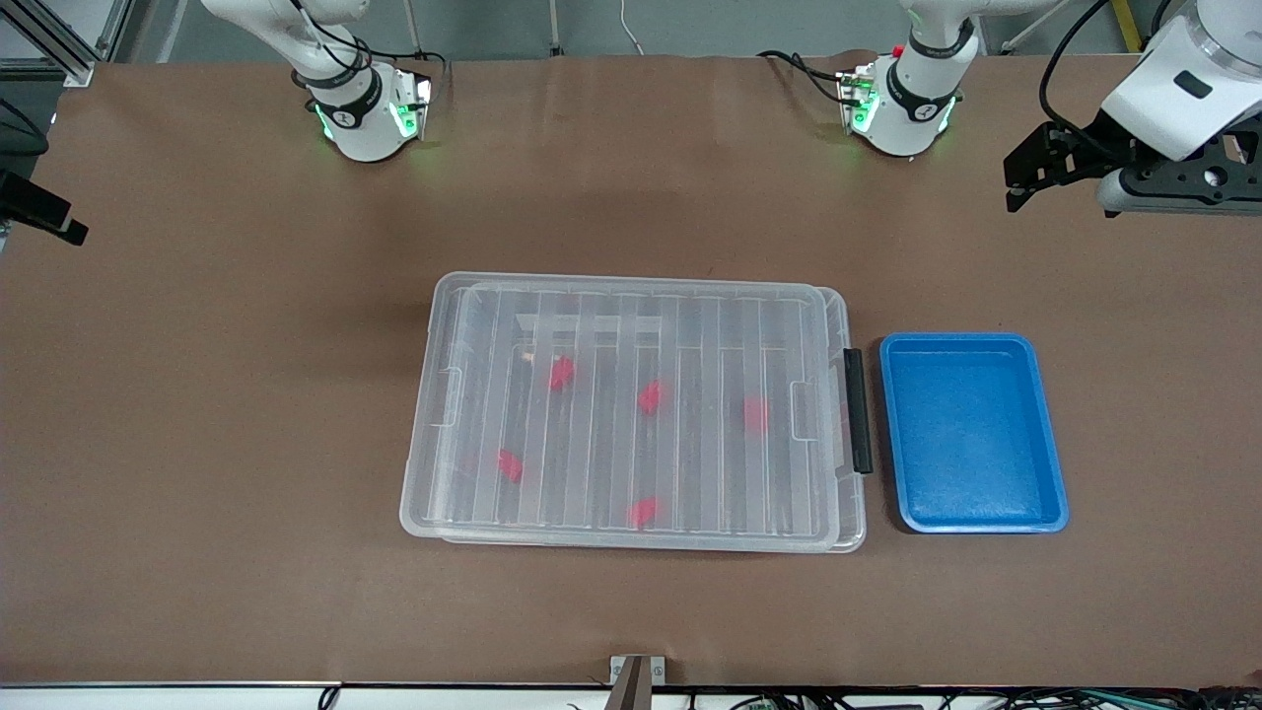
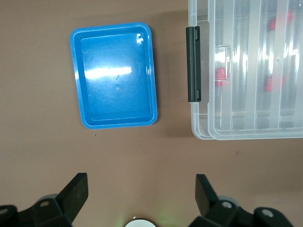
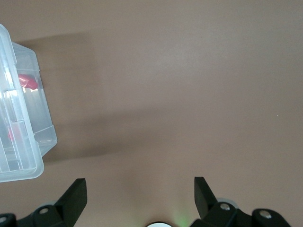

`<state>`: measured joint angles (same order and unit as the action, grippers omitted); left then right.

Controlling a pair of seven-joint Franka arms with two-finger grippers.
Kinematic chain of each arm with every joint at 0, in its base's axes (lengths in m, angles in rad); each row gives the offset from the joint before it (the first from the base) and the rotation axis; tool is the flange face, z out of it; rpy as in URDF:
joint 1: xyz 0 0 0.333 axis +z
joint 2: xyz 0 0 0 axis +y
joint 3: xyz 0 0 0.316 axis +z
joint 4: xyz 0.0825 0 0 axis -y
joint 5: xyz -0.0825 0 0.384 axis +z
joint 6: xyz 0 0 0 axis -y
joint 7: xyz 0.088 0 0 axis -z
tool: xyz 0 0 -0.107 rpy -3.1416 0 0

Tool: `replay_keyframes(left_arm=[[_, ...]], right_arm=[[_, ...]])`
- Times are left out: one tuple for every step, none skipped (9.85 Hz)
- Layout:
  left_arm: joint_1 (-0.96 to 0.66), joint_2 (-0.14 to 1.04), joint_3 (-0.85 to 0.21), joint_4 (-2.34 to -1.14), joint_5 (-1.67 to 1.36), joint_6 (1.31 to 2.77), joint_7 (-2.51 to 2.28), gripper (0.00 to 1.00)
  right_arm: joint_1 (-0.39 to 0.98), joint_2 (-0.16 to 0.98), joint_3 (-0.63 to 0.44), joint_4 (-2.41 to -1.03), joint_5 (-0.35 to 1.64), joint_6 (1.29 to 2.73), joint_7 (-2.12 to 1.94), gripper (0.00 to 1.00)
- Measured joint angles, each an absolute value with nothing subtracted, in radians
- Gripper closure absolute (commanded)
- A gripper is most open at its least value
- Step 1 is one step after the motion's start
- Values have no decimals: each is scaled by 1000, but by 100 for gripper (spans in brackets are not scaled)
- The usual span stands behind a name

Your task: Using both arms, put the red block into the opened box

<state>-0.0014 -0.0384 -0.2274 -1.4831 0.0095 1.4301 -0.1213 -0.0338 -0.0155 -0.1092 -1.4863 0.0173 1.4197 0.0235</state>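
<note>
The clear box (image 1: 414, 513) sits mid-table with its ribbed lid (image 1: 690, 325) lying over it and a black latch (image 1: 856, 409) on the short end toward the left arm. Several red blocks (image 1: 561, 372) show through the lid, inside the box. My left gripper (image 2: 140, 182) hangs open and empty over bare table at the left arm's end, seen high in the front view (image 1: 1020, 182). The box (image 2: 201, 132) and a red block (image 2: 220, 75) show in its wrist view. My right gripper (image 3: 139, 185) is open and empty over bare table beside the box corner (image 3: 42, 142).
A blue tray (image 1: 971, 340) stands empty beside the latch end of the box, toward the left arm's end; it also shows in the left wrist view (image 2: 113, 125). Both arm bases stand along the table edge farthest from the front camera. Brown table surface surrounds the box.
</note>
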Motion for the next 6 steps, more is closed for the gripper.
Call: replay_keyframes(left_arm=[[-1,-38,-227,-1482,10,1430,-119,0],[-1,-38,-227,-1482,10,1427,-117,0],[-1,-38,-227,-1482,10,1425,-109,0],[1,-38,-227,-1482,10,1424,-91,0],[3,-38,-223,-1482,10,1423,-70,0],[6,-38,-220,-1482,10,1423,-55,0]], right_arm=[[-35,-15,-110,-1486,17,1421,6,0],[-35,-15,-110,-1485,16,1427,-1,0],[-36,-15,-110,-1483,16,1433,-2,0],[-36,-15,-112,-1481,16,1434,-2,0],[-37,-16,-113,-1479,16,1434,0,0],[-38,-15,-114,-1478,15,1444,0,0]])
